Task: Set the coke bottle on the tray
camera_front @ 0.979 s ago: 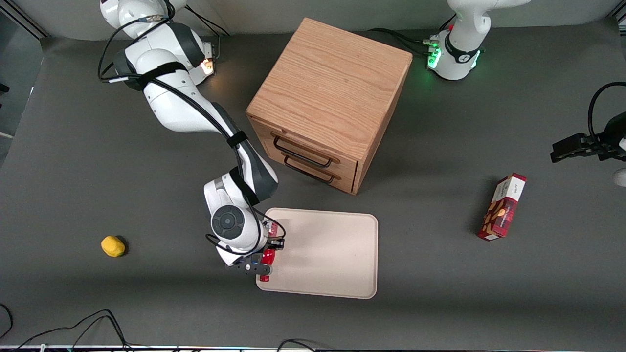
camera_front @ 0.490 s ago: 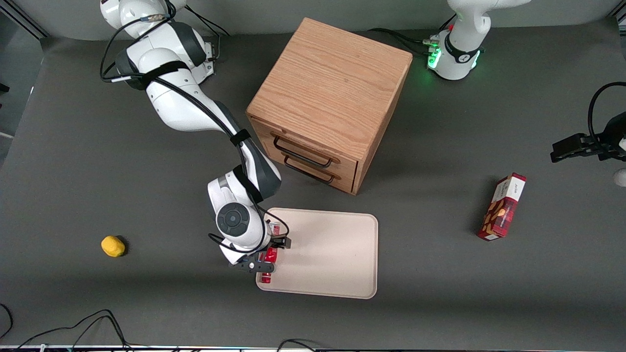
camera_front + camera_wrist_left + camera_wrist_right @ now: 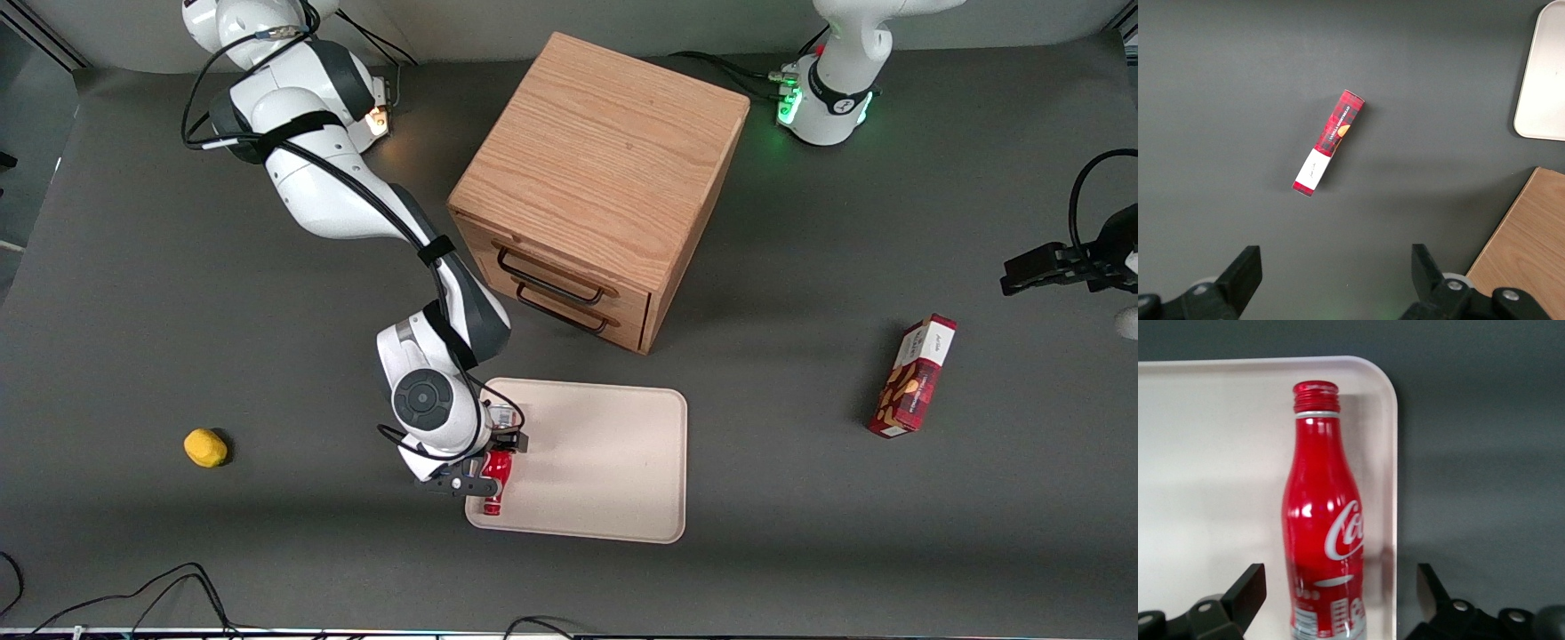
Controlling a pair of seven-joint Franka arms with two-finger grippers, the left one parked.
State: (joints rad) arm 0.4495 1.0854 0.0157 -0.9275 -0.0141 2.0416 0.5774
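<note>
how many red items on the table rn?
2. The coke bottle lies on the tray, near its edge, under the open gripper. The snack box lies toward the parked arm's end.

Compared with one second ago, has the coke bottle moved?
Yes. The coke bottle now lies a little farther in over the tray, away from the rim toward the working arm's end. The gripper is open above it.

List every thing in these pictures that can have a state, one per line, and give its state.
Slim red coke bottle: lying flat on the tray, beside its rim.
Flat beige rectangular tray: on the table, holding only the bottle.
Right arm's gripper: jaws open, straddling the bottle, above the tray's edge.
Wooden two-drawer cabinet: both drawers shut.
Red rectangular snack box: lying on the table.
</note>
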